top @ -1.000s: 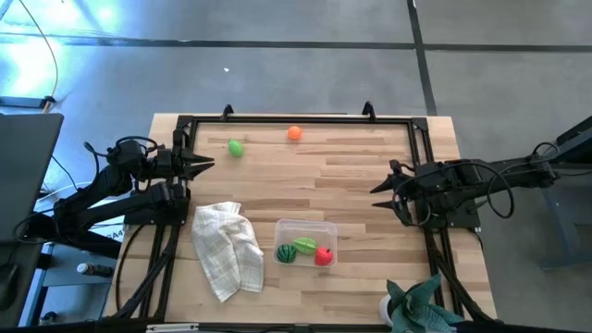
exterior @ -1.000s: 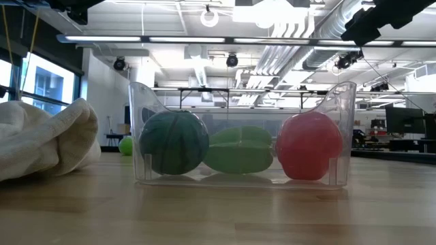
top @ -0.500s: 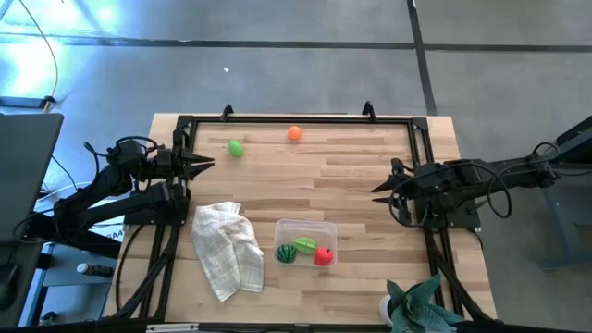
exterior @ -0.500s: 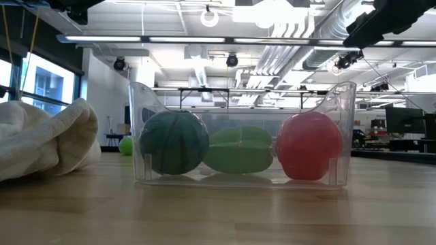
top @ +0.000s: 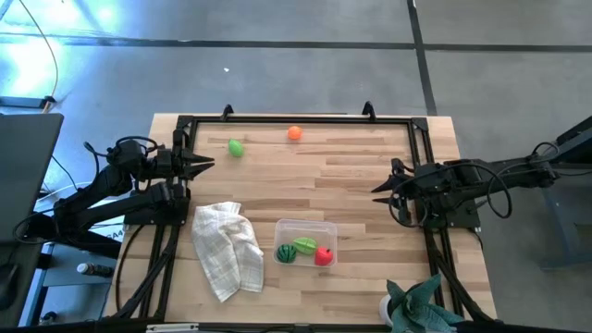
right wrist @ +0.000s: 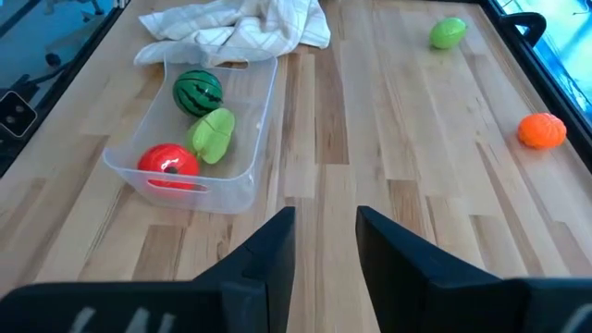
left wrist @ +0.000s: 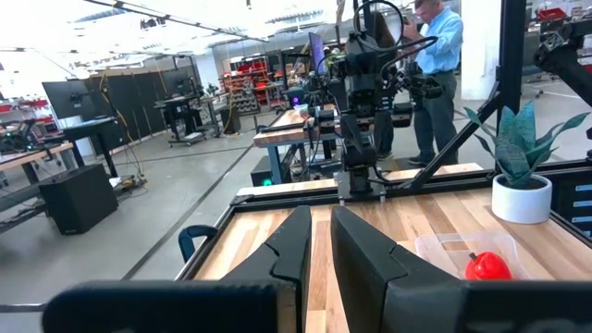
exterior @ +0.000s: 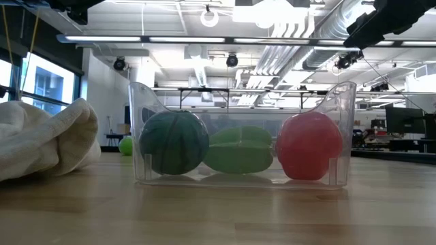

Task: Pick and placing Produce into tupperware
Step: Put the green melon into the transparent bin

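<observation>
I am looking down on a wooden table [top: 361, 185] with one dark arm at each side edge. Near the front edge sits the tub [top: 306, 242], a clear box holding three pieces side by side: a striped melon [top: 288, 252], a pale green leafy piece [top: 305, 245] and a red one [top: 324, 256]. From table height they fill the tub's width, each touching the next, so any further piece will likely have to go in behind them or on top.

Two pieces lie loose near the far edge, well apart from the tub: a green ball [top: 235, 147] and an orange piece [top: 294, 133]. By my reckoning the job is a little over half done.

The right gripper [right wrist: 326, 242] hangs empty above bare wood at the right side, its jaws a narrow gap apart and aimed across the table toward the tub and the loose pieces beyond. The orange piece looks like its natural next target (it lies nearer that arm than the green ball does).

The left gripper [left wrist: 319, 242] waits at the left edge, jaws nearly together and holding nothing. A crumpled cloth [top: 227, 248] lies just beside the tub's left end, and a teal plant [top: 418, 307] stands at the front right corner.
</observation>
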`<action>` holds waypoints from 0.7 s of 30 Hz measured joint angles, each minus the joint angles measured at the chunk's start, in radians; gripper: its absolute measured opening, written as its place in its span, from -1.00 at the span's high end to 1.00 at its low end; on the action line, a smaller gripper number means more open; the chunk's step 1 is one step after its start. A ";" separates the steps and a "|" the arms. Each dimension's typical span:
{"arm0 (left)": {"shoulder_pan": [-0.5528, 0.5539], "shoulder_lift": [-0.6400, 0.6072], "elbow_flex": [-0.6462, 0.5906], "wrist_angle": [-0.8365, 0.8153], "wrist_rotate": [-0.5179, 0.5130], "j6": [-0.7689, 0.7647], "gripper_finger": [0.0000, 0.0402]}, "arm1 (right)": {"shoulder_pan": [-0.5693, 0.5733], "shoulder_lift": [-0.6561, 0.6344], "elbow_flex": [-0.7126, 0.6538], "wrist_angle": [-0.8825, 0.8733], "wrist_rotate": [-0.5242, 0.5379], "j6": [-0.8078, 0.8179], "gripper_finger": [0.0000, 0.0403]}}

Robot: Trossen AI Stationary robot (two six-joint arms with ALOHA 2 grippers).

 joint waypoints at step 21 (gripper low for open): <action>0.000 0.000 0.000 0.109 -0.220 -0.031 0.81 | 0.000 0.000 0.000 0.000 -0.001 0.000 0.47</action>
